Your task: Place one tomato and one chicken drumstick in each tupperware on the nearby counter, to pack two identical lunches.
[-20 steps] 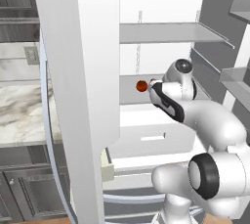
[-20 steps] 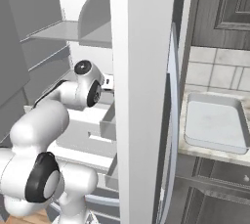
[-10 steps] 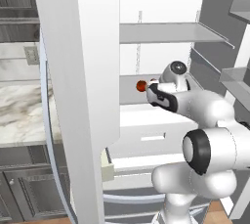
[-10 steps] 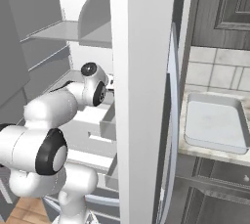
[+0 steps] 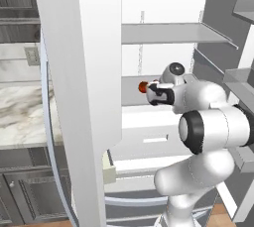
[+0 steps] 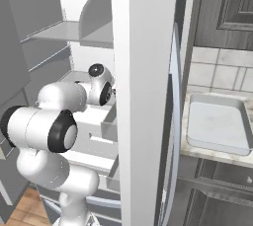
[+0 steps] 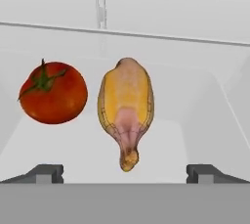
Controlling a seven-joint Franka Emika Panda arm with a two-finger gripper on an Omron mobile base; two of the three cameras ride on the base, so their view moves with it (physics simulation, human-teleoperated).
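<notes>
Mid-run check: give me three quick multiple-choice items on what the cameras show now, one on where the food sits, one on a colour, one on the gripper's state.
1. Where are the tomato and the chicken drumstick?
A. in the sink
B. side by side on a white fridge shelf
C. on the floor

2. What colour is the tomato?
A. red with a green stem
B. all yellow
C. purple

3. How does the gripper stand?
A. shut on the drumstick
B. shut on the tomato
C. open, holding nothing

Answers:
1 B, the hand view shows both lying on the white shelf, apart from each other.
2 A, red skin and a green stem show.
3 C, the two finger tips stand wide apart, short of the food.
</notes>
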